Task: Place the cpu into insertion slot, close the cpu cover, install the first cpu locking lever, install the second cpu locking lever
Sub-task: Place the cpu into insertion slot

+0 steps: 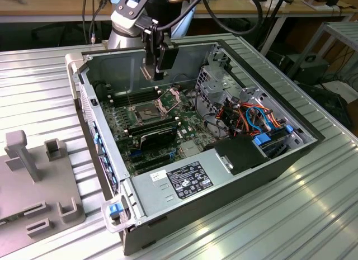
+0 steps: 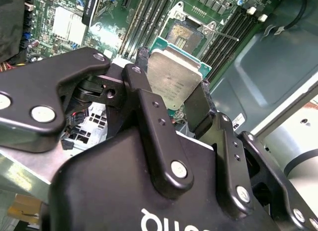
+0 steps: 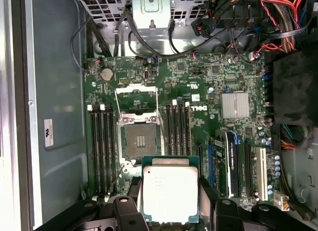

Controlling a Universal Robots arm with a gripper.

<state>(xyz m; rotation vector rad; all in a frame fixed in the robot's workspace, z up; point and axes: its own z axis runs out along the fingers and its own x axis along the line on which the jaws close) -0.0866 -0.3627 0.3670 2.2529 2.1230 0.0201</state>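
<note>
My gripper [image 1: 152,70] hangs above the open computer case, shut on the cpu [image 3: 170,193], a flat silver-grey square chip with a green edge. In both wrist views the black fingers [image 2: 144,92] clamp it from two opposite sides. The cpu [image 2: 174,79] is in the air, a short way off the insertion slot [image 3: 140,140], a dark square socket on the green board with nothing in it. The cpu cover [image 3: 136,95] stands swung open on the slot's far edge. Thin lever wires [image 3: 115,99] run beside it. In the exterior view the insertion slot [image 1: 146,110] lies below the gripper.
Black memory sticks [image 3: 102,149] flank the socket on both sides. A silver heatsink [image 3: 234,105] and card slots [image 3: 237,164] sit further along the board. A metal drive cage [image 1: 215,81], coloured cables [image 1: 254,117] and a power supply [image 1: 187,179] crowd the case. A grey fixture [image 1: 33,176] rests outside it.
</note>
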